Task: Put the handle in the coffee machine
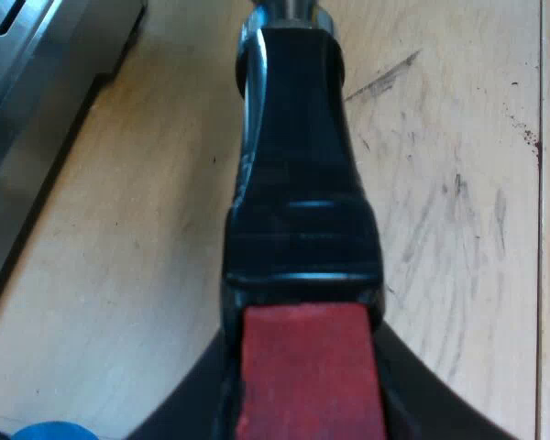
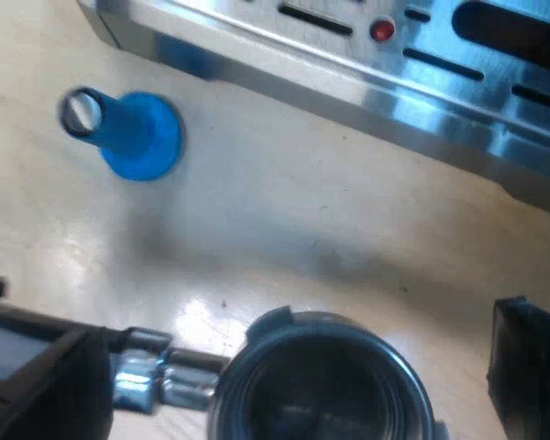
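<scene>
Left gripper (image 1: 307, 412): it is clenching the holder (image 1: 298, 183) at the red end of its dark handle; black fingers (image 1: 408, 414) are pressing on both sides of the red part
Holder: it is not sitting in the machine; its handle is running away from the left wrist camera over the wooden table (image 1: 458, 229), and a bit of metal neck is showing at the far end
Basket (image 2: 321, 390): the round metal cup of the holder is facing up with an open, dark mouth, near the machine's base; whether it is touching the wood I cannot tell
Right gripper (image 2: 524, 367): it is hanging above the basket, a black part of it is showing just beside the rim but apart from it; closed or released, I cannot tell
Espresso machine (image 2: 348, 73): its shiny slotted base with a small red round mark (image 2: 381, 30) is lying beyond the basket
Tamper (image 2: 133, 133): the blue one is resting on the table close to the machine's edge, well apart from the basket
In the way: bare wood is lying between the basket and the machine's base; the tamper is staying aside of this stretch
</scene>
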